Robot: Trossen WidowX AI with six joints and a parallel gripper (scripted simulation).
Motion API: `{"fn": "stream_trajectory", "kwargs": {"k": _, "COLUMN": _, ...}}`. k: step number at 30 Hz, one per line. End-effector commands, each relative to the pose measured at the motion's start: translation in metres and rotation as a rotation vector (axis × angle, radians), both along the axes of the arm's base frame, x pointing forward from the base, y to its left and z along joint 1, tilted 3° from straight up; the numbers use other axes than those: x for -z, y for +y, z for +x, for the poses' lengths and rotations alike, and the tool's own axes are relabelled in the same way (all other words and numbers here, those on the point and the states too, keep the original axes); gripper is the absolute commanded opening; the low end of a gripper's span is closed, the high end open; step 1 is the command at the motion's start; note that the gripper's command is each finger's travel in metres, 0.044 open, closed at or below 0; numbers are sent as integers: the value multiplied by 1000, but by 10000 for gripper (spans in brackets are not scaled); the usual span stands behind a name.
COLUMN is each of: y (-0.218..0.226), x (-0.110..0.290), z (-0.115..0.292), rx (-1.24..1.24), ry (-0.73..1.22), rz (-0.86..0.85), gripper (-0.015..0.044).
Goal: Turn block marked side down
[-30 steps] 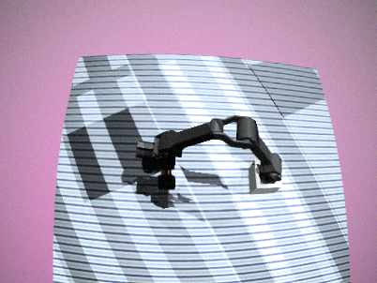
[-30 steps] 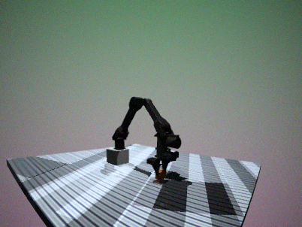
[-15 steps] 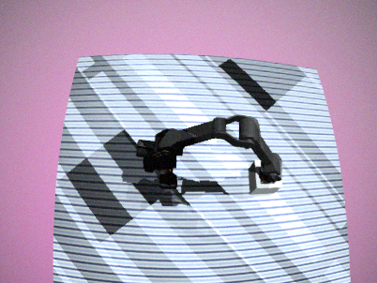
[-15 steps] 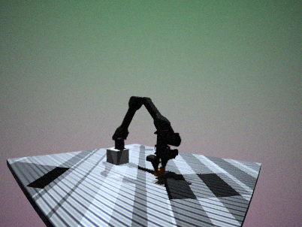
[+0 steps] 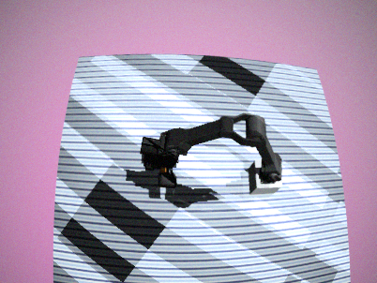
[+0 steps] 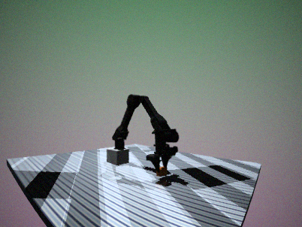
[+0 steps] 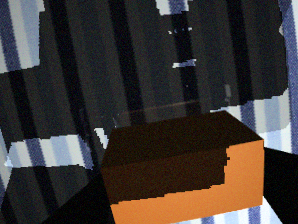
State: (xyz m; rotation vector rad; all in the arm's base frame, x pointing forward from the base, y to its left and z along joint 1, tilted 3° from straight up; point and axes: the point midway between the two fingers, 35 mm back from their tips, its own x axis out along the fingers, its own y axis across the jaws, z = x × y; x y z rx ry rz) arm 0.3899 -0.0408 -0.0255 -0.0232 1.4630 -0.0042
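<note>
An orange block [image 5: 164, 171] [image 6: 162, 171] [image 7: 193, 176] is held just above the striped table [image 5: 281, 234] [image 6: 75, 195], left of the arm's base. In the wrist view its top face is in dark shadow and its front face is bright orange; I cannot make out a mark. My gripper [image 5: 165, 176] [image 6: 161, 165] [image 7: 180, 168] points down over the block and is shut on it, with a dark finger at each side in the wrist view. The block does not touch the table.
The arm's grey base box [image 5: 263, 183] [image 6: 117, 155] stands to the right of the gripper in the top view. Dark shadows of the arm lie on the table [image 5: 188, 194] beside the block. The table's edges are far from the gripper.
</note>
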Motion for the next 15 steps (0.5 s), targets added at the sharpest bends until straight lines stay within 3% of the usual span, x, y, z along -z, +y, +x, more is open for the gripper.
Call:
{"fn": "stream_trajectory", "kwargs": {"k": 1, "y": 0, "x": 1, "z": 0, "rx": -2, "ry": -54, "rz": 6, "gripper": 0}}
{"fn": "stream_trajectory", "kwargs": {"k": 15, "y": 0, "x": 6, "z": -2, "rx": -6, "ry": -263, "rz": 9, "gripper": 0}}
